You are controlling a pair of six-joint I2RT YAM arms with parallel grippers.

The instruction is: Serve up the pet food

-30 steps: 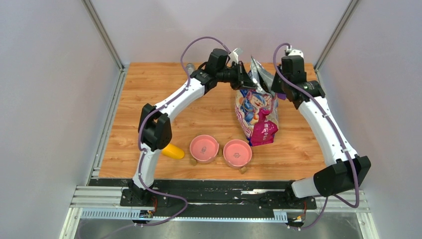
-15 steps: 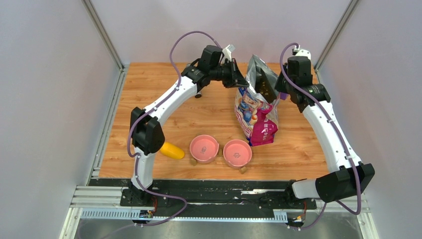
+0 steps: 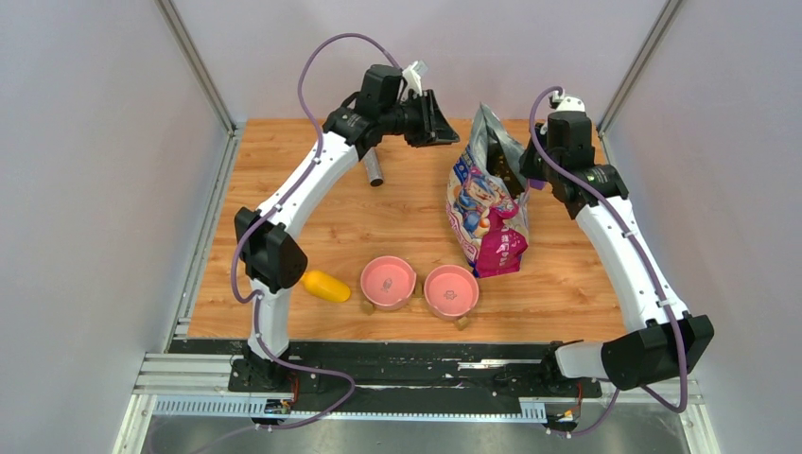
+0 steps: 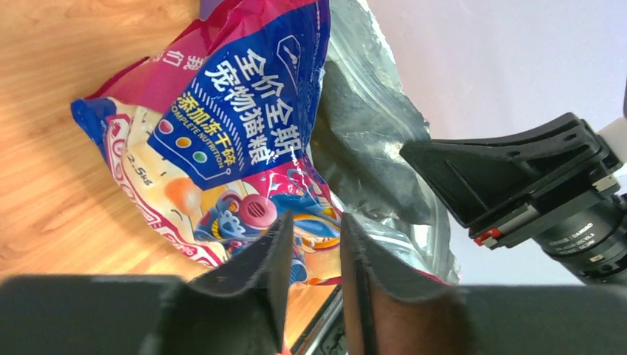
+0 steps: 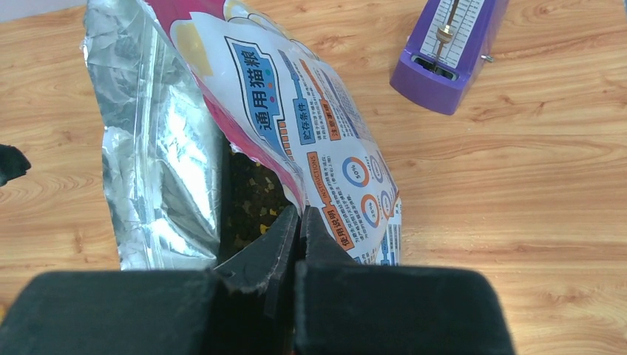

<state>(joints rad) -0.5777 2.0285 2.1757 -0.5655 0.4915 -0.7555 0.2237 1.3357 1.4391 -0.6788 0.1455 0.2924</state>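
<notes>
The pet food [image 5: 251,194] shows as dark kibble deep inside the open purple-pink bag [image 3: 487,203], which stands upright at the back of the table. My right gripper [image 5: 299,213] is shut on the bag's right rim [image 5: 296,185] and holds the silver-lined mouth open. My left gripper [image 3: 433,118] hovers to the left of the bag, apart from it. Its jaws [image 4: 314,218] are slightly open with nothing between them, and the printed front of the bag [image 4: 236,111] lies beyond. Two empty pink bowls [image 3: 388,281] [image 3: 451,290] sit near the front.
A yellow cylinder [image 3: 326,286] lies left of the bowls beside the left arm. A grey cylinder [image 3: 374,171] lies on the wood at the back left. A purple metronome-like box [image 5: 447,52] stands behind the bag on the right.
My left gripper has let go of the bag's left rim, parted its jaws and drawn back to the left. The right gripper keeps its hold and the bag stays upright.
</notes>
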